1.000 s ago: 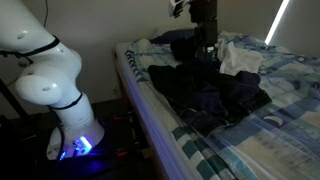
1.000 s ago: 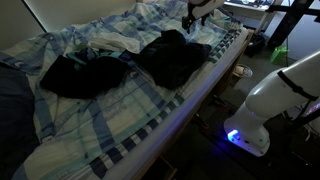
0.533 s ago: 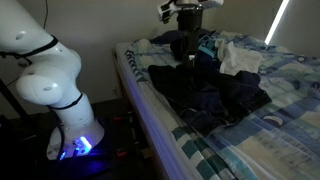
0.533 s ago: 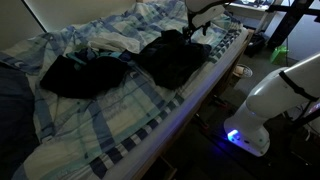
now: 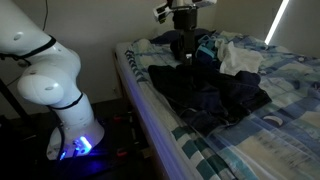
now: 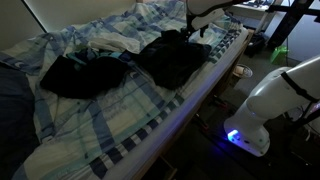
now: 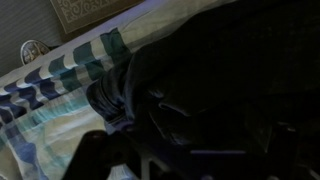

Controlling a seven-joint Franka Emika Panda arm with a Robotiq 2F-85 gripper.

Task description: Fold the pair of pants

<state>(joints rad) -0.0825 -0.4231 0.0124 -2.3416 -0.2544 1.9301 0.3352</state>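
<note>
Toward the far end of the bed (image 6: 185,112), the pincer (image 6: 197,32) is seen with its jaws apart, poised over the pair of pants (image 6: 172,60), which is heaped on the plaid sheet (image 6: 130,112) by the bed's edge; nothing is clamped.

We see the thick, heavy denim pants (image 5: 205,97) as dark navy, almost black. The rumpled cotton bed sheet (image 5: 285,140) is light blue-and-white plaid. The small crumpled cloth (image 5: 240,58) is white, like the smooth rounded robot arm (image 5: 45,80).
</note>
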